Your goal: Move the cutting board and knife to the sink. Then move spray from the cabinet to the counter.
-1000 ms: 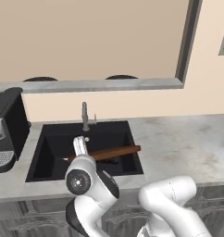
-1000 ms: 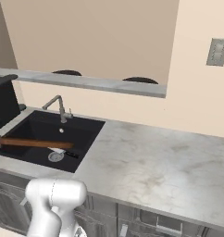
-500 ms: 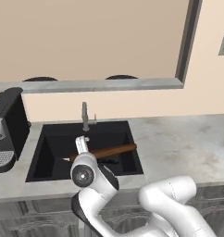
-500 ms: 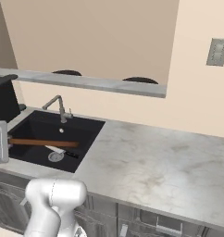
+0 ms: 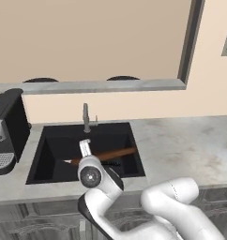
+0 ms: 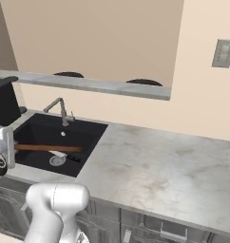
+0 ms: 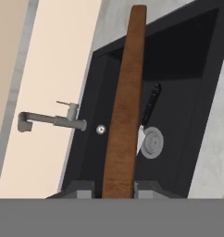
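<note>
Hand (image 7: 114, 187) grips the cutting board (image 7: 125, 111), held above the sink (image 7: 197, 69) and the knife (image 7: 148, 111).

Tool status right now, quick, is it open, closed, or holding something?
Tool: closed on the cutting board, gripping one end and holding it over the sink.

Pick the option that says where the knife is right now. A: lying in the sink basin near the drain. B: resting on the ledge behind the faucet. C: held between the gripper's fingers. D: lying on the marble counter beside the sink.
A: the knife lies on the floor of the sink by the drain, while the gripper is shut on the cutting board.
</note>
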